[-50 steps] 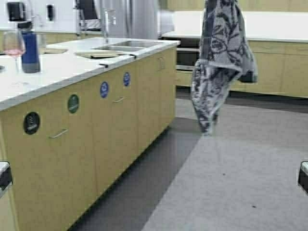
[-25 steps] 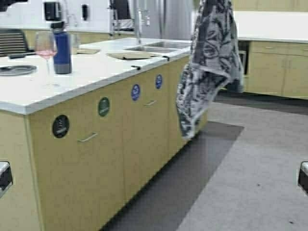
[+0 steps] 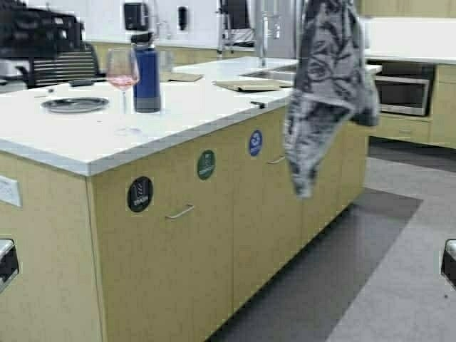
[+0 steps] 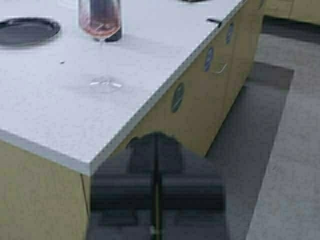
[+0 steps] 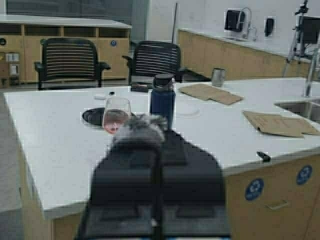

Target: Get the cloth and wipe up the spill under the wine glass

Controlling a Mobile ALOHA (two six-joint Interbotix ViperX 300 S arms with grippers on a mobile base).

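Note:
The wine glass [image 3: 122, 75] stands on the white island counter [image 3: 64, 139] next to the blue bottle [image 3: 147, 75]. It holds pink liquid. It also shows in the left wrist view [image 4: 100, 22] and the right wrist view [image 5: 116, 114]. A faint wet patch [image 4: 102, 85] lies round its foot. The dark-and-grey patterned cloth [image 3: 324, 92] hangs in the air to the right of the counter, its top going out of the high view. My right gripper [image 5: 157, 140] is shut on a tuft of the cloth [image 5: 140, 127]. My left gripper [image 4: 156, 145] is shut and empty, off the counter's corner.
A dark plate [image 3: 74, 105] lies left of the glass. Brown paper sheets [image 3: 246, 85] and a sink [image 3: 274, 73] are farther along the counter, with a steel tumbler [image 5: 218, 77] at its far side. Chairs [image 5: 67, 60] stand beyond. A dark floor mat [image 3: 342, 263] runs beside the cabinets.
The robot has moved: the island counter and glass have shifted right and nearer in the high view. The cloth has swung while it hangs from my right gripper.

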